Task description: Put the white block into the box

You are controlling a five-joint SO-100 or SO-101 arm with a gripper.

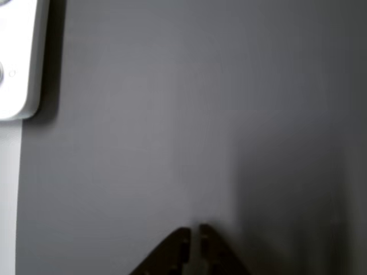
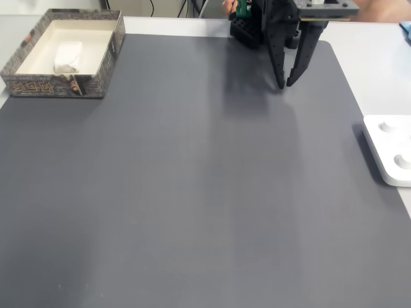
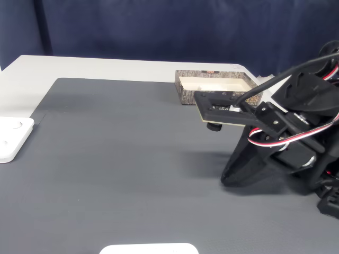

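Other view: the gripper (image 1: 195, 230) enters from the bottom edge, its two dark tips almost together and holding nothing, over the grey mat (image 1: 172, 114); a flat white device (image 1: 17, 57) sits at upper left.

A fixed view: the white block (image 2: 67, 56) lies inside the box (image 2: 54, 85) at the mat's far-left corner, well apart from the gripper (image 2: 286, 83), whose tips point down near the far edge.

Another fixed view: the box (image 3: 185, 95) stands behind the arm (image 3: 280, 137).
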